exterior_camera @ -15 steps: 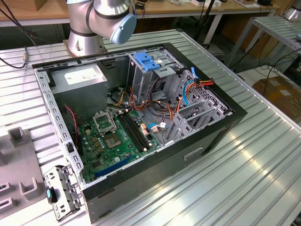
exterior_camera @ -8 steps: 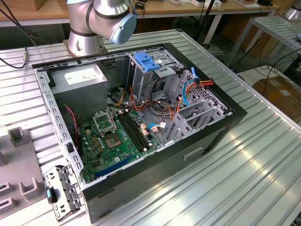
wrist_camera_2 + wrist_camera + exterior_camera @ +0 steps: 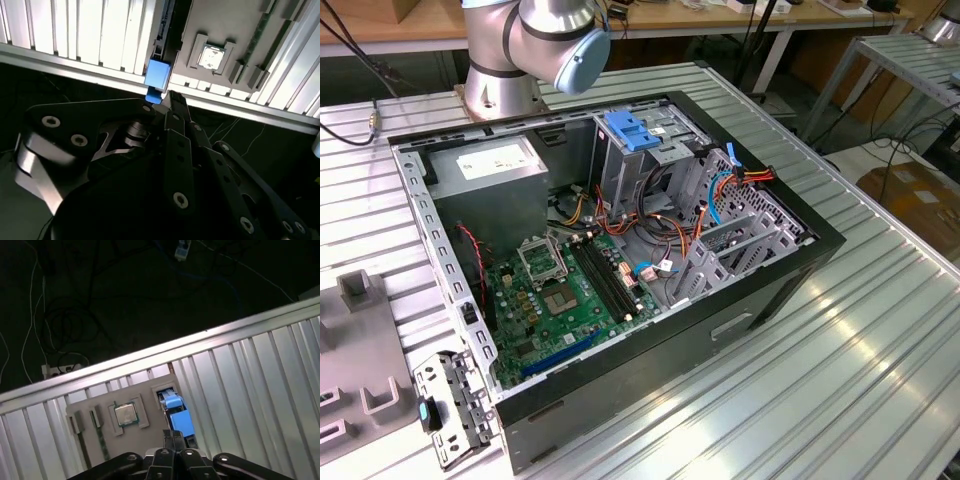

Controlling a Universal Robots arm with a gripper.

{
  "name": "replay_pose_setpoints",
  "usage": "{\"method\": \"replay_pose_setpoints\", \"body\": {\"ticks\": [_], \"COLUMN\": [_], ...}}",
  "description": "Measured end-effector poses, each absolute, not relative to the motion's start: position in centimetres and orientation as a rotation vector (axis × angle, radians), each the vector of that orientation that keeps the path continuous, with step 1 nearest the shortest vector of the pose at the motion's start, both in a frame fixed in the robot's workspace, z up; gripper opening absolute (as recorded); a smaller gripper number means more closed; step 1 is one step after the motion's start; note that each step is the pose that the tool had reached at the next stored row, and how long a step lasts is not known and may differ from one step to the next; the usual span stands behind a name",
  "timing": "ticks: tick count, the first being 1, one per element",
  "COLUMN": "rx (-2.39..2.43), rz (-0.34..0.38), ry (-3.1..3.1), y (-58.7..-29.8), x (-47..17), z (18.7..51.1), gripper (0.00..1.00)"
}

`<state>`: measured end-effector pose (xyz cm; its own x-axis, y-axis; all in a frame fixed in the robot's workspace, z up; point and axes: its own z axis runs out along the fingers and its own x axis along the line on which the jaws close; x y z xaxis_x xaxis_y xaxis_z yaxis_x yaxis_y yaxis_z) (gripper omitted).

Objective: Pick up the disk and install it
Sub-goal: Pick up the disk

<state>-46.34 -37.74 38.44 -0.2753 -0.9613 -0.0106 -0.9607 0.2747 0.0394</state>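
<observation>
**A:** Gripper (image 3: 173, 435) first. What has it got?

**B:** Nothing, as far as I can see. In both wrist views its jaws are closed together and bare. I judge it hangs over the disk (image 3: 177, 416) rather than on it.

**A:** And where is the disk?

**B:** On edge in a slot at the rim of the tray (image 3: 225, 20), blue rail uppermost (a sensible way to park it, since the thin edge faces up for a pinch from above). A CPU (image 3: 125, 414) lies in its own recess just beside.

**A:** So it isn't picked up yet?

**B:** I'd say not. In the wrist views the disk sits at the tray's edge, out of the exterior view.

**A:** Why is the case on its side?

**B:** Its open face is up, so the cage (image 3: 640, 150) at the far end can be reached from overhead. I can't see into the cage's bay. Everything rests on the table (image 3: 840, 400).
</observation>
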Motion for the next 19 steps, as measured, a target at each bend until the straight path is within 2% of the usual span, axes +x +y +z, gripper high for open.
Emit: {"method": "replay_pose_setpoints", "body": {"ticks": [9, 10, 11, 13, 14, 15, 19], "rx": [2.028, 2.048, 2.056, 2.066, 2.07, 2.074, 2.147], "rz": [-0.038, -0.035, -0.035, -0.035, -0.035, -0.035, -0.034], "ry": [-2.387, -2.373, -2.366, -2.357, -2.354, -2.35, -2.283], "y": [-37.5, -37.2, -37.0, -36.7, -36.6, -36.6, -36.6], "x": [-46.3, -46.3, -46.3, -46.3, -46.3, -46.3, -46.3], "z": [38.0, 37.6, 37.3, 36.9, 36.6, 36.4, 35.7], "gripper": [0.11, 0.17, 0.29, 0.42, 0.42, 0.48, 0.48]}}
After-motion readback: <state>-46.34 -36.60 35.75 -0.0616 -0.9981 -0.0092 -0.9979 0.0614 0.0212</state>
